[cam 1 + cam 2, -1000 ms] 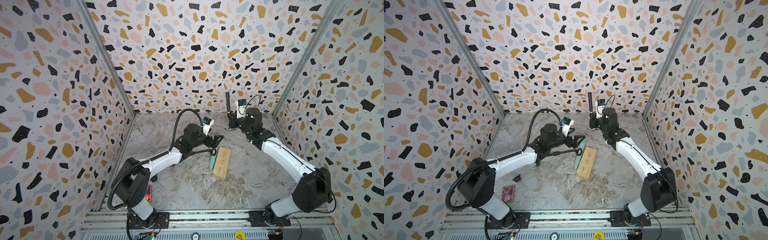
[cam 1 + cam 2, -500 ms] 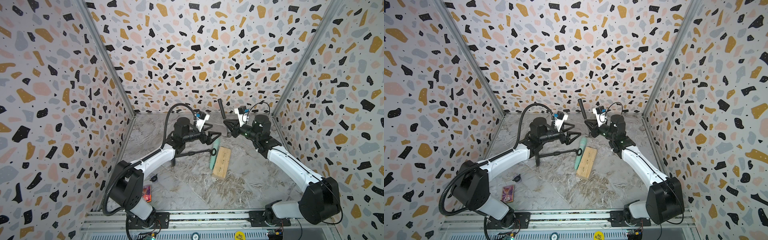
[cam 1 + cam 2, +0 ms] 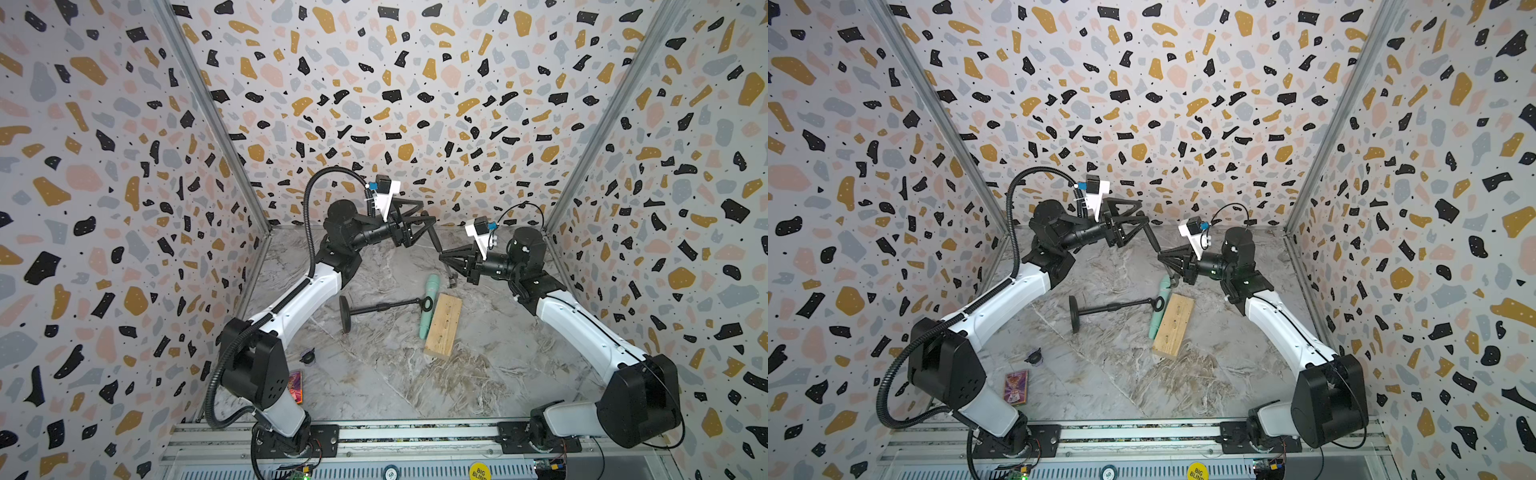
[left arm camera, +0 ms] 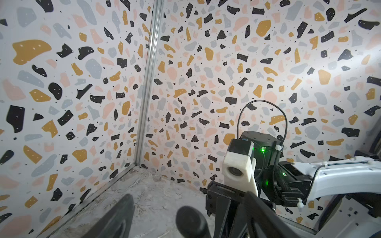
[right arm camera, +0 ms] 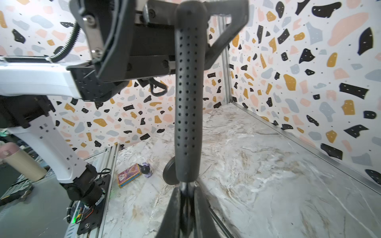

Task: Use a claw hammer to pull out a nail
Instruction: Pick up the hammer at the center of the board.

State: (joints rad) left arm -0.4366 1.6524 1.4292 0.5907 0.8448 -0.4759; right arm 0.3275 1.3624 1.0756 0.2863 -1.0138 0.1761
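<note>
Right wrist view: the right gripper pinches the claw hammer on its thin neck, and the handle rises between the spread jaws of the left gripper. In both top views the hammer hangs close to the back wall, just past the far end of the wooden block. Bare floor lies open toward the right wall.

Three walls close this booth in: back wall & both side walls, all white w/ terrazzo print in black, ochre, pink & grey chips. Silver metal strips run up the two back corners & along the floor edges. Floor is grey-white marble look w/ brown streaks. Front side open, alu rail across it. Light even, soft.
</note>
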